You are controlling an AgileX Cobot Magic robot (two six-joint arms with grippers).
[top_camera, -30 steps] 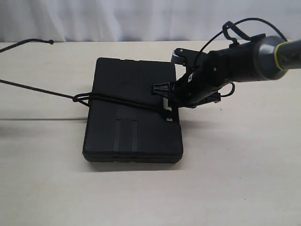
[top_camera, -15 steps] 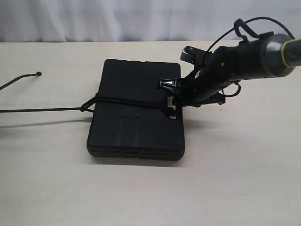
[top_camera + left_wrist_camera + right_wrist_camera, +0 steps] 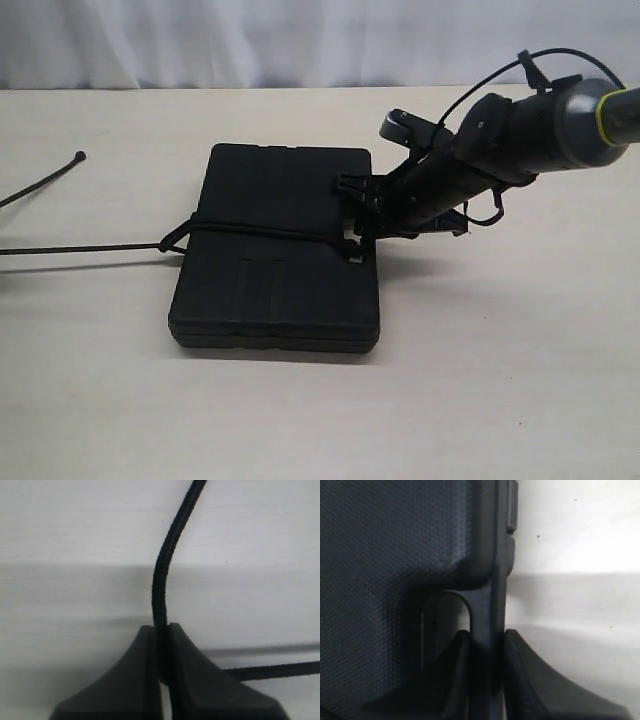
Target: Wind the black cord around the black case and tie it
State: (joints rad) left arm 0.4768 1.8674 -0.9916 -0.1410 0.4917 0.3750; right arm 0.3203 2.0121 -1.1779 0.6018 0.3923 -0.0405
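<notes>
The black case (image 3: 270, 260) lies flat on the table in the exterior view. The black cord (image 3: 250, 228) crosses its top from the handle side to the left edge, then runs off to the left; its knobbed tip (image 3: 80, 156) lies at far left. My right gripper (image 3: 358, 215) is shut on the case's handle bar (image 3: 487, 615) at the right edge. The left gripper (image 3: 160, 628) is out of the exterior view; its wrist view shows it shut on the cord (image 3: 161, 575) just above the table.
The light wooden table (image 3: 500, 380) stretches around the case. A white curtain (image 3: 300, 40) hangs behind the far edge. The right arm's own smooth cables (image 3: 470, 85) loop above its wrist.
The case has shifted and turned slightly toward the left and front with the right gripper on its handle. The cord at left stays taut and lies a little lower.
</notes>
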